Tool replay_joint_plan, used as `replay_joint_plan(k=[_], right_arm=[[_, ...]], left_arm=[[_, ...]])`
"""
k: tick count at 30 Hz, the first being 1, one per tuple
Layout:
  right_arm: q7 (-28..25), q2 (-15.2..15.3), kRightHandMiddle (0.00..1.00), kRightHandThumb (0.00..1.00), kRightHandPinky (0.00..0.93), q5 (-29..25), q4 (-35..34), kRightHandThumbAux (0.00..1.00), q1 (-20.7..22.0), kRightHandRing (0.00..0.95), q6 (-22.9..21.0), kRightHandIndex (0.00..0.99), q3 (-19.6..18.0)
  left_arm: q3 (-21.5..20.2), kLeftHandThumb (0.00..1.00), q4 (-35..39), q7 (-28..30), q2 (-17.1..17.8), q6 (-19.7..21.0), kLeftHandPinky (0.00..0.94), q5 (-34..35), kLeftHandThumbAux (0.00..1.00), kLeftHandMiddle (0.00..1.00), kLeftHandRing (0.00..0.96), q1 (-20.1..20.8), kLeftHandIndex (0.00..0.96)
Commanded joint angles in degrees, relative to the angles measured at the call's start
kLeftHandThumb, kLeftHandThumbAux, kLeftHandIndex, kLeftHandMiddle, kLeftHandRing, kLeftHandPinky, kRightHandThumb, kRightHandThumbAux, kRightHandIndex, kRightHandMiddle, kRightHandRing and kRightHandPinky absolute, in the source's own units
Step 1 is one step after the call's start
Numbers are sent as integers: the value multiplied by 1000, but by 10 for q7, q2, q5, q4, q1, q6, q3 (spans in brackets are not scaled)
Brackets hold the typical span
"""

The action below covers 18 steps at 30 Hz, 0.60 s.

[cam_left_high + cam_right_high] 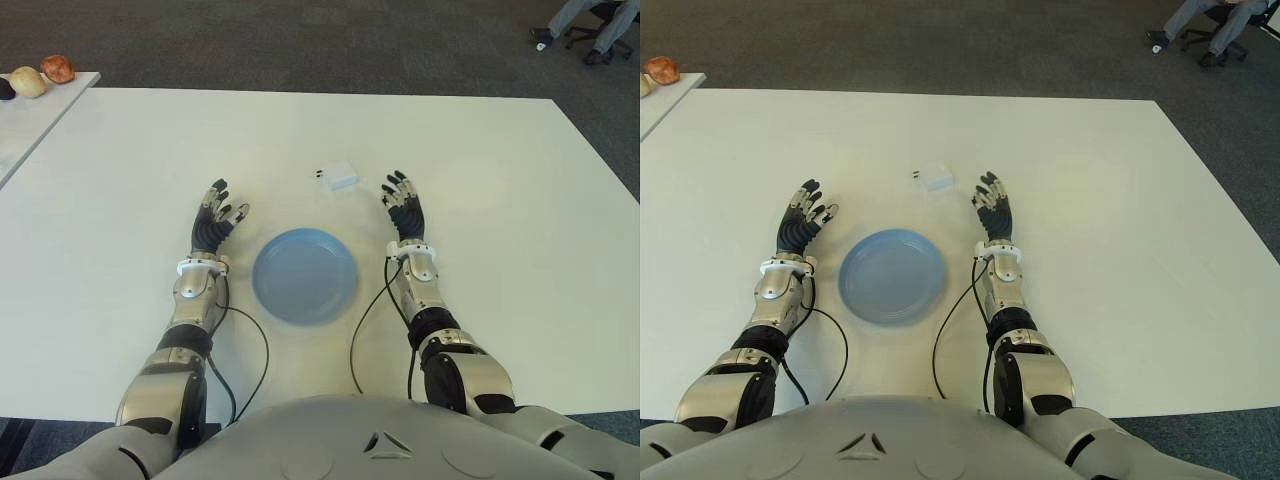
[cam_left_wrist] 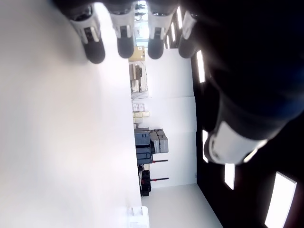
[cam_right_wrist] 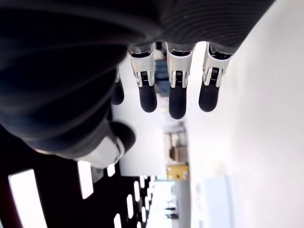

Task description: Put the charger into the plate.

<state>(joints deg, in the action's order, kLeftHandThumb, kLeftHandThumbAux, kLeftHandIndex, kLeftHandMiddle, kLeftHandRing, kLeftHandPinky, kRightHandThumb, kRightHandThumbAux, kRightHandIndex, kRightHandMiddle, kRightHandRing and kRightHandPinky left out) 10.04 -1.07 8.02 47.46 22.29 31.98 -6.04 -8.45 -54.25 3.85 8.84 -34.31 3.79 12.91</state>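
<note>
Near: empty blue plate between the open, empty left robot hand and right robot hand. Beyond: white charger on the worktop, ungrasped. Next, likely: right robot hand reaches forward-left to grasp.

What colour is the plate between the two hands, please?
Light blue; the plate shows best in the left eye view.
</note>
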Motion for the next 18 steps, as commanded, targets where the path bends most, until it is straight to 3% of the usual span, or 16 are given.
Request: replay_joint_plan(k=[1, 7, 15, 18], right_arm=[[92, 38, 111, 171, 147, 104, -63, 710, 41, 120, -7, 72, 38], [131, 91, 56, 211, 73, 163, -24, 684, 147, 58, -19, 37, 71], [90, 143, 23, 252, 24, 192, 27, 668, 236, 9, -25, 16, 123], [88, 155, 12, 249, 25, 236, 60, 664, 275, 3, -34, 16, 169]], left_arm=[[6, 0, -54, 0, -15, 43, 50, -8, 692, 30, 28, -32, 6], [7, 0, -66, 4, -13, 48, 46, -8, 689, 23, 20, -25, 0], [11, 0, -76, 3, -15, 40, 43, -10, 694, 20, 15, -22, 0], [12, 0, -78, -3, -18, 39, 51, -13, 698, 19, 17, -21, 1]])
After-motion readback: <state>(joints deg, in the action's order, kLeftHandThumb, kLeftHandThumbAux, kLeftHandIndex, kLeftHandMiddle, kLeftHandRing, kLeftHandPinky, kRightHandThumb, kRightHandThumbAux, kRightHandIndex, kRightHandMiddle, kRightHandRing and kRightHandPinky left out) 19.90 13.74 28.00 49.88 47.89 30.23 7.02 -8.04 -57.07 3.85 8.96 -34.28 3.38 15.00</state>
